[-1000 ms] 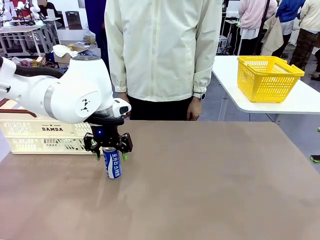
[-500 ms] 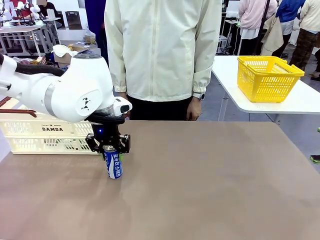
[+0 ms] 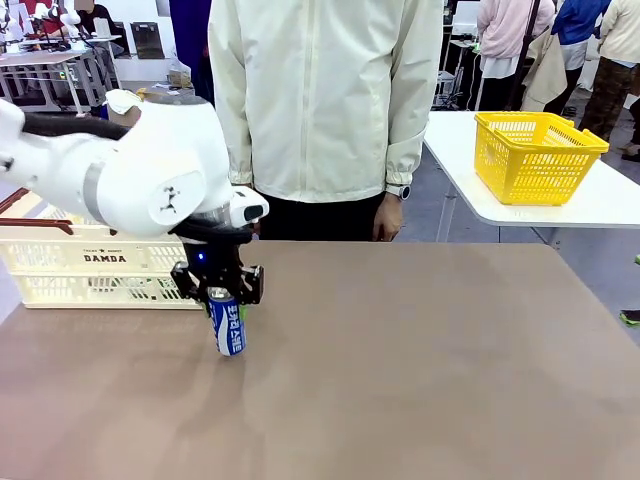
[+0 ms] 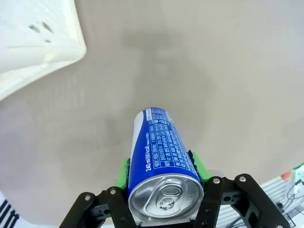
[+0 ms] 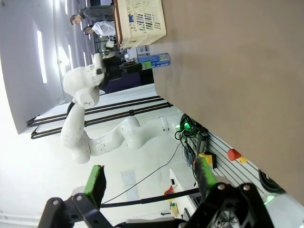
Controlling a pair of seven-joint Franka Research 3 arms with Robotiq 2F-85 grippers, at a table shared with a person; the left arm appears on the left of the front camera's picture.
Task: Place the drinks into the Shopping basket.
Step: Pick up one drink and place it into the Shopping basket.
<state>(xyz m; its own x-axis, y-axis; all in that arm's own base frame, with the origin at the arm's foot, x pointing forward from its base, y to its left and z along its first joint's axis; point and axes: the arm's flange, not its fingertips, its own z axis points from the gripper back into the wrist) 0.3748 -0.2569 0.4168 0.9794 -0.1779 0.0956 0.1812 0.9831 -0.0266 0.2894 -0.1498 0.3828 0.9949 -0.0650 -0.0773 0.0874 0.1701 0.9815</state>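
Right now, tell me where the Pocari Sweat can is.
In the front view the Pocari Sweat can stands on the table's left side, clamped near its top by the left gripper, just right of the cream Shopping basket.

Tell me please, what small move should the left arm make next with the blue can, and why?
Probably lift the can straight up a little. The left gripper is already shut on its top, green pads against both sides in the wrist view, and it seems barely off the table. The Shopping basket stands close beside it, and its brown rim is higher than the can, so height likely comes first.
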